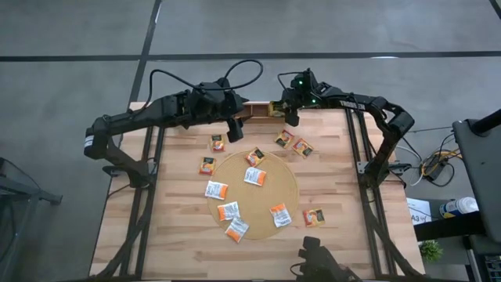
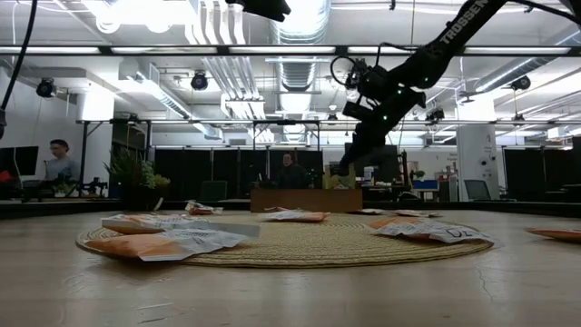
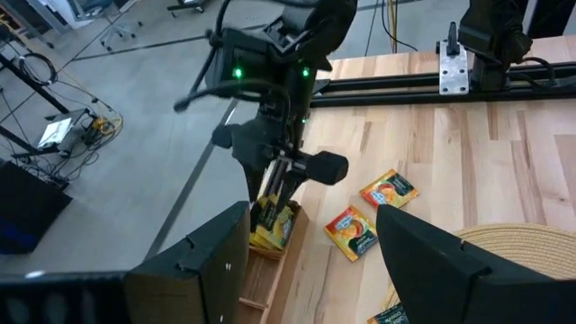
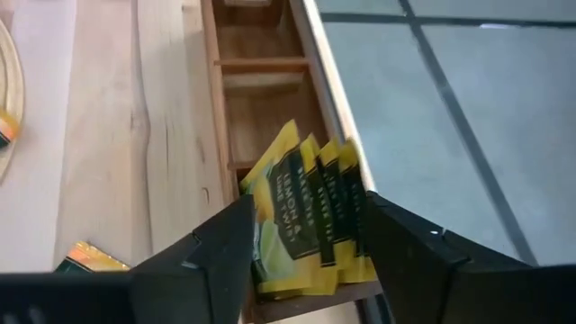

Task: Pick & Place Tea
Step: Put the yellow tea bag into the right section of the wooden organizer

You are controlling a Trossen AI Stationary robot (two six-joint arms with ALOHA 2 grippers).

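Partly hidden behind my right pincer's (image 4: 301,238) spread fingers, dark green and yellow tea sachets (image 4: 306,216) stand on edge in the wooden tray's (image 4: 256,81) end compartment at the surface's far edge. My left pincer (image 1: 235,128), open, hovers nearby. Orange sachets (image 1: 232,211) lie flat across the round mat (image 1: 286,184).

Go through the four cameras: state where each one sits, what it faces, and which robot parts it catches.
High: overhead, facing down on the wooden table; both arms.
Low: tabletop height, across the round woven mat; right arm overhead.
Left wrist: past its own fingers toward the right gripper.
Right wrist: down over the brown wooden tray, its dark fingers flanking green-and-yellow tea sachets.
Shared: the tray, in both wrist views.
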